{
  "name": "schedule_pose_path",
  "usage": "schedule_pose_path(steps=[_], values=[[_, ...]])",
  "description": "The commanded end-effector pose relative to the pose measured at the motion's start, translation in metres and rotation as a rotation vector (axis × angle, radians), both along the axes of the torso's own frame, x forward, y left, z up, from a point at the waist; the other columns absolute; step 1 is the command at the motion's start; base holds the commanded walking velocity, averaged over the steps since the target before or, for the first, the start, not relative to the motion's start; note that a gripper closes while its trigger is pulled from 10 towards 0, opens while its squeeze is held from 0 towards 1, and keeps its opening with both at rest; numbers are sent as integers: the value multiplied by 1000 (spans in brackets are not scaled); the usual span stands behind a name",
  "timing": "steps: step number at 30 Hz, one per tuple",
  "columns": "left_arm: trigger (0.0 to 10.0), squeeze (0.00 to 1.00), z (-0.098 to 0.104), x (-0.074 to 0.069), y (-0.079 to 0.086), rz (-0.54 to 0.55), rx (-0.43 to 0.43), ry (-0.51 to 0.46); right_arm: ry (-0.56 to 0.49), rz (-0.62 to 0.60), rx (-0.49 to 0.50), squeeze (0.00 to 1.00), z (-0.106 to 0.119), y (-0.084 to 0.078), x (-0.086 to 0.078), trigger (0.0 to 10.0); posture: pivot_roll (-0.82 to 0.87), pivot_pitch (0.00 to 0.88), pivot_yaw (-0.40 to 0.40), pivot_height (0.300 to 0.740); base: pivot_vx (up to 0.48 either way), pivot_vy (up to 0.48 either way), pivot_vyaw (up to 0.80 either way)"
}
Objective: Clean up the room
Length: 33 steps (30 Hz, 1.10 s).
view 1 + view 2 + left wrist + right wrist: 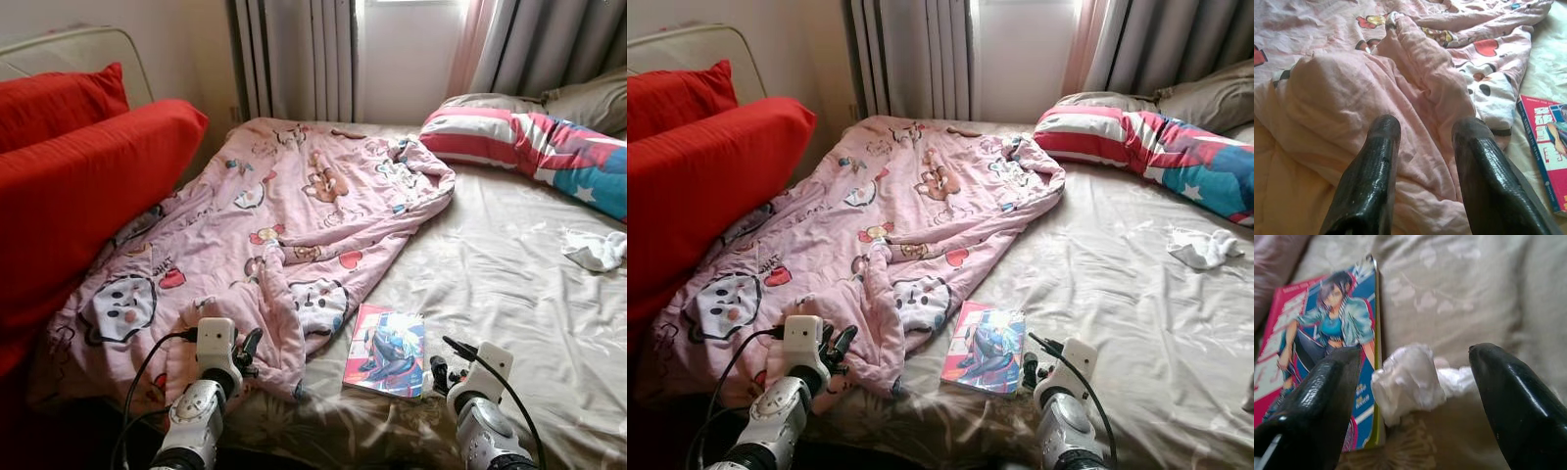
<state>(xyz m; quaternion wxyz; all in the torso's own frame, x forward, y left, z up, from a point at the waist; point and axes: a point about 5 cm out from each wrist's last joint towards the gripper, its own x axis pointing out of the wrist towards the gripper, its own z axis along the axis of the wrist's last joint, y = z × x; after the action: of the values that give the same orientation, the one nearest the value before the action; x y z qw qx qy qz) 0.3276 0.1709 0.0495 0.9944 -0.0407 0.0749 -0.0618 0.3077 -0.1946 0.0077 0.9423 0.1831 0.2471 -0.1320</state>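
**Tidy-up barely under way: right claw lined up on a scrap of tissue**

The right gripper (1415, 396) was spread wide, its two black fingers standing either side of a crumpled white wad of tissue (1409, 382) on the beige patterned bed sheet (490, 264), with nothing yet pinched between them. Just beside that wad, touching or nearly so, lay the pink-and-blue illustrated comic book (386, 350), flat near the foot edge of the bed.

Over on the other side, the left gripper (1425, 142) was parted too, hovering close over a bunched fold of the pink cartoon-print quilt (274, 225), gripping none of it as far as the wrist view showed.

Further out, the quilt sprawled rumpled from the foot of the bed up toward the grey curtains (294, 59). Big red cushions (78, 166) were heaped along the left edge. At the head lay a striped red, white and blue star-pattern pillow (529, 142), and well apart from the grippers a small white sock-like cloth (596, 250) sat on the sheet at the right.

My read: almost nothing had been tidied. The tissue, book, white cloth and quilt all looked still to be dealt with, and the tissue seemed the item in hand.
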Motion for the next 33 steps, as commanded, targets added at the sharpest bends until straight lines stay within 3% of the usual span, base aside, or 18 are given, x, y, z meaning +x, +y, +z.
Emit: schedule_pose_path(steps=[1, 7, 8, 9, 10, 14, 16, 33], values=[[10000, 0, -3, -2, 6, 7, 7, 20, 15, 13, 6, 0, -1, 2, 0, 10000, -23, 82, 33, 585, 0, 0, 0], [10000, 0, 1, 2, 6, 6, 15, 19, 25, 50, 5, 0, 0, 6, 2, 10000, -12, 88, 35, 585, 0, 0, 0], [10000, 0, 2, 3, 7, 8, 15, 20, 24, 55, 2, 0, 0, 7, 3, 5647, -10, 88, 36, 585, 0, 0, 0], [10000, 0, 2, 3, 7, 8, 15, 20, 24, 55, 2, 0, 0, 7, 3, 5647, -10, 88, 36, 585, 0, 0, 0], [10000, 0, 2, 3, 8, 12, 17, 21, 16, 56, 4, 0, 2, 7, 4, 1098, -8, 87, 37, 585, 0, 0, 0], [10000, 0, 3, 4, 9, 17, 21, 24, 12, 61, 3, 0, 2, 8, 4, 706, -11, 87, 39, 585, 0, 0, 0], [10000, 0, 3, 4, 9, 18, 21, 25, 12, 61, 2, 0, 2, 7, 4, 0, -11, 87, 39, 585, 0, 0, 0], [10000, 0, 2, 3, 8, 20, 18, 23, 14, 67, -13, 0, 0, 5, 2, 0, -11, 89, 35, 585, 0, 0, 0]])
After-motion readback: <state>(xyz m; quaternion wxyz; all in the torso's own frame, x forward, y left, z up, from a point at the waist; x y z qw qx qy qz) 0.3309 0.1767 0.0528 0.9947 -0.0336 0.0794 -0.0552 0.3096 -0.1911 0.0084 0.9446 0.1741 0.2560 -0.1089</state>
